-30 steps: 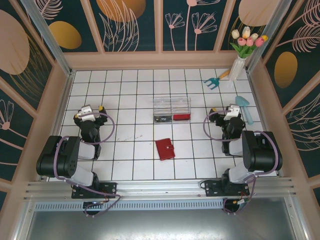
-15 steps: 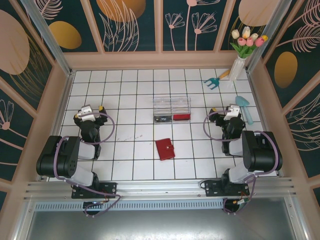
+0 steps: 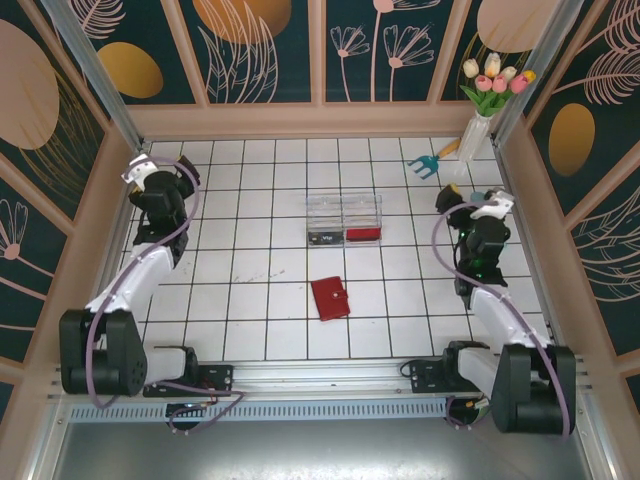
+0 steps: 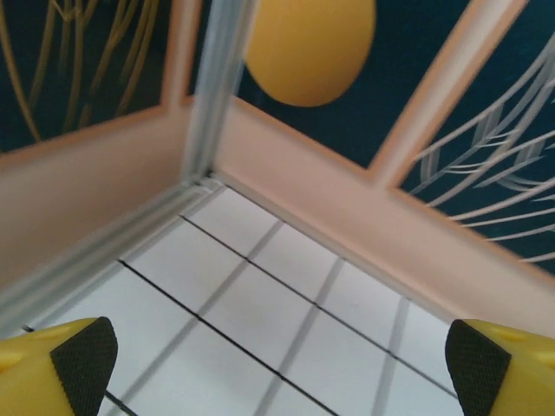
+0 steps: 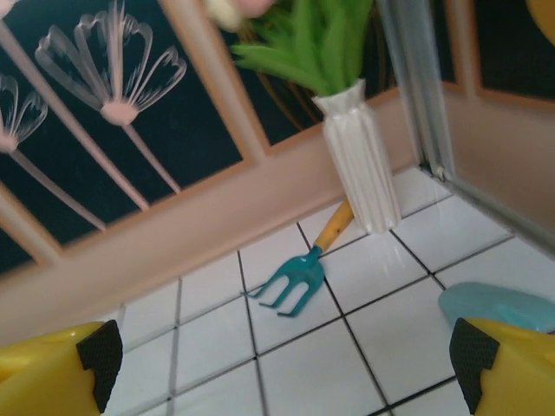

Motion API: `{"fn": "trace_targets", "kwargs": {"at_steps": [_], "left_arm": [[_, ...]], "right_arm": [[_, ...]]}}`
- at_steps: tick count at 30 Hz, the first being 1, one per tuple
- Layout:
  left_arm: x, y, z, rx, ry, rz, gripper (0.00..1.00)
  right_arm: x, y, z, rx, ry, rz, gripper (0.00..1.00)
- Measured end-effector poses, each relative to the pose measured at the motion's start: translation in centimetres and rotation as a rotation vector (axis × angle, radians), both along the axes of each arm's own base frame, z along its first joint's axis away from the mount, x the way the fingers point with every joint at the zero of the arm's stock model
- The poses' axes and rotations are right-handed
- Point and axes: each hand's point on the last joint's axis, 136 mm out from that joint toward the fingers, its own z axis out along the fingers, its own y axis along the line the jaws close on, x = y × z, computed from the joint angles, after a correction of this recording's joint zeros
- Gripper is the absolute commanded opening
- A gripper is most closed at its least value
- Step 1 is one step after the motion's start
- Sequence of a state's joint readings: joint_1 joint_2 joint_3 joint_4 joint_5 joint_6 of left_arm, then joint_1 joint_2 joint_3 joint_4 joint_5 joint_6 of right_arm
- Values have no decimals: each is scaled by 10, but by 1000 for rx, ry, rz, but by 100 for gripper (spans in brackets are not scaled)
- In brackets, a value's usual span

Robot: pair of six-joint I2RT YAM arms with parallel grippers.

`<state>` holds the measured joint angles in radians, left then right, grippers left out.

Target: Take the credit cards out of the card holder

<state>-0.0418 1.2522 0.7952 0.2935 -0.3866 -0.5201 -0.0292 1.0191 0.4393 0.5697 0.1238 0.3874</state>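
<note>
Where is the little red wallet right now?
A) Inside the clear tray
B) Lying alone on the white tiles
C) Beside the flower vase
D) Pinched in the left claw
B: the card holder lies on the tiled table, on the arms' side of the clear plastic tray, while the left gripper and right gripper are both open and empty, out near the side walls.

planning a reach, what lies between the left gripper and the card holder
Just bare white tiles between the left gripper and the card holder, by the top view; the clear tray sits aside.
</note>
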Motion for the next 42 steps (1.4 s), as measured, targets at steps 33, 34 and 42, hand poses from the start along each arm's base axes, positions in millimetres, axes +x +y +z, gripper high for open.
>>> {"fn": "trace_targets", "kwargs": {"at_steps": [33, 34, 42], "left_arm": [[-145, -203, -123, -459, 193, -609, 99], [-145, -202, -120, -461, 180, -609, 99], [-144, -199, -111, -465, 148, -600, 99]], "right_arm": [[-167, 307, -156, -590, 786, 725, 66], [-172, 309, -165, -619, 808, 730, 63], [-186, 312, -196, -698, 891, 730, 55]]}}
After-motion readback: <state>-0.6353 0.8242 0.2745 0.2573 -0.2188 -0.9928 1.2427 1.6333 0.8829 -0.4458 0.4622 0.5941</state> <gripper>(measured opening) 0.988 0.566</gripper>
